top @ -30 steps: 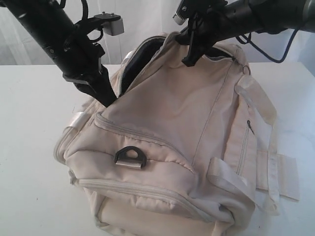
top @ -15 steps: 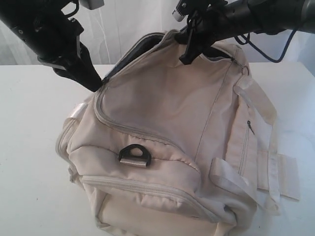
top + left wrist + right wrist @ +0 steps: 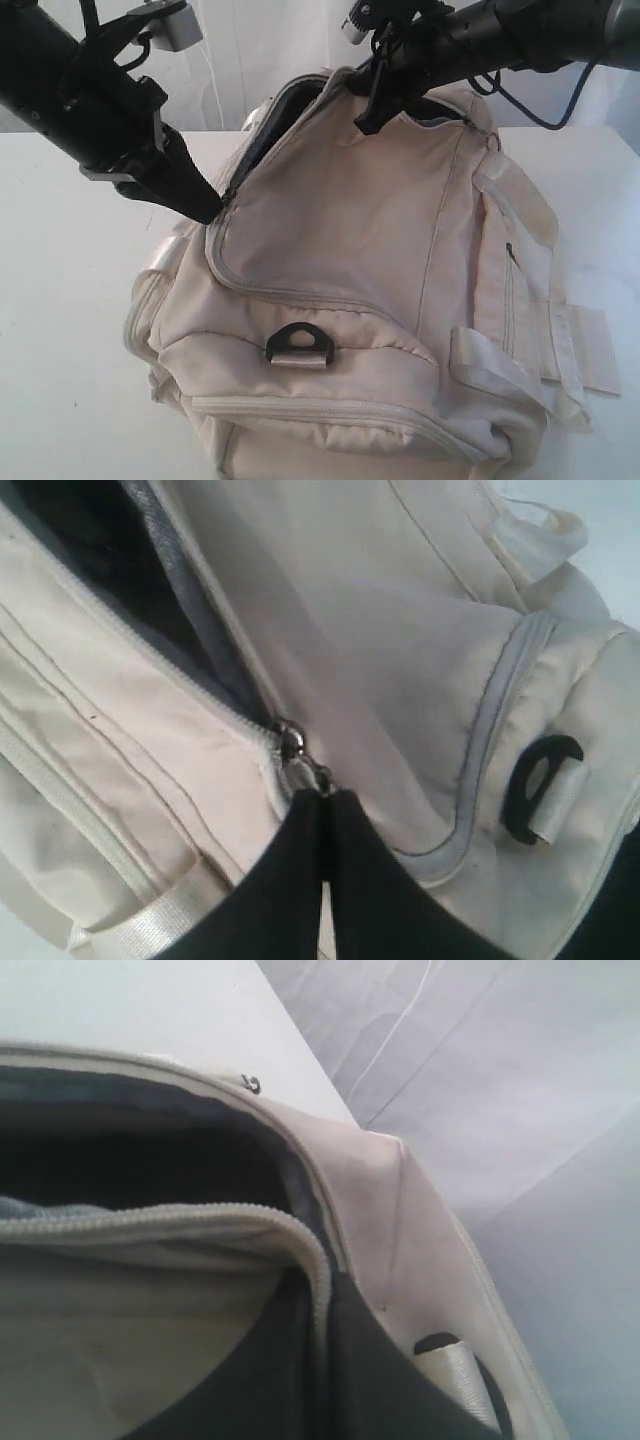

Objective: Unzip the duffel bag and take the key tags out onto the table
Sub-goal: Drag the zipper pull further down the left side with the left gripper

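The cream duffel bag (image 3: 350, 230) stands on the white table (image 3: 60, 300), its top zipper partly undone. My left gripper (image 3: 212, 208) is shut on the metal zipper pull (image 3: 293, 750) at the bag's left end, its tips (image 3: 322, 796) held slightly apart by it. My right gripper (image 3: 367, 112) is shut on the zippered edge of the top flap (image 3: 318, 1260), holding it up at the bag's highest point. Dark grey lining (image 3: 130, 1160) shows inside the opening. The key tags are hidden.
A black D-ring (image 3: 299, 343) sits on the bag's near end, above a closed end-pocket zipper (image 3: 320, 408). Pale webbing handles (image 3: 520, 375) and a side pocket hang on the right. A light curtain (image 3: 260, 50) is behind the table.
My left gripper rose up and left, then came back down along the bag's left end with the pull. The bag slid right and toward the camera. The right gripper kept hold, shifting slightly left.
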